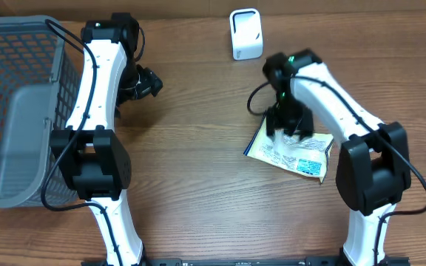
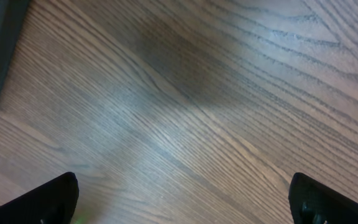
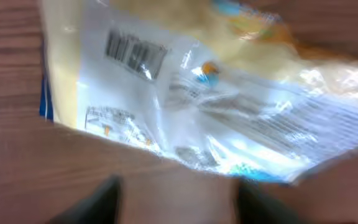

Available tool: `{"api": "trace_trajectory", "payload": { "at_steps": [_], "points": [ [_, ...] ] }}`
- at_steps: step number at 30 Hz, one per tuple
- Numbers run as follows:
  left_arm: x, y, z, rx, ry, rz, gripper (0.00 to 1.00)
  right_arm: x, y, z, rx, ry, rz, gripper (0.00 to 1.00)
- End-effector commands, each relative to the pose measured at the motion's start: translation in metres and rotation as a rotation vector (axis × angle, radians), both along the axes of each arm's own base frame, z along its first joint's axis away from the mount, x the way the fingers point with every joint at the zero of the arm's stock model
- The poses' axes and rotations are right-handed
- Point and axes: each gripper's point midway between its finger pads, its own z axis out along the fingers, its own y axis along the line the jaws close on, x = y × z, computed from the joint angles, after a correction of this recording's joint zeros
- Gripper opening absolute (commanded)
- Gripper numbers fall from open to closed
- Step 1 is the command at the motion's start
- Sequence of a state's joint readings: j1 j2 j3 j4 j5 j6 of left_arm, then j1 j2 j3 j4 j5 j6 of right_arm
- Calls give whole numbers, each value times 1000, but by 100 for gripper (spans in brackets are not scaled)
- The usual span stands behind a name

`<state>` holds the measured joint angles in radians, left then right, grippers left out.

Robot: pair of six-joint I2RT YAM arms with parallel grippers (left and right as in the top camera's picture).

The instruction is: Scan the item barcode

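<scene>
Right gripper [image 3: 179, 196]: jaws spread, nothing between them, right over the snack packet [image 1: 293, 154]. Packet is coming down onto the worktop [image 1: 198, 185], barcode [image 3: 135, 53] facing up. Left gripper [image 2: 182, 196]: jaws wide apart over bare wood. Scanner [image 1: 245, 33] stands well apart from the packet, near the far edge.
</scene>
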<state>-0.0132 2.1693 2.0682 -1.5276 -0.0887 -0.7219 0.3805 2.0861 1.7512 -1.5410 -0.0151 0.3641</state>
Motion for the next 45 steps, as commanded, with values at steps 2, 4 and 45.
{"api": "trace_trajectory", "payload": {
  "at_steps": [2,4,45],
  "points": [
    [3,-3,14,-3,-41,-27,100,31,-33,32,-94,-120,-25,100],
    [3,-3,14,-3,-41,-27,100,34,-44,31,-96,-118,-58,100],
    [3,-3,14,-5,-41,-26,100,51,-98,6,28,-114,-148,100]
  ]
}}
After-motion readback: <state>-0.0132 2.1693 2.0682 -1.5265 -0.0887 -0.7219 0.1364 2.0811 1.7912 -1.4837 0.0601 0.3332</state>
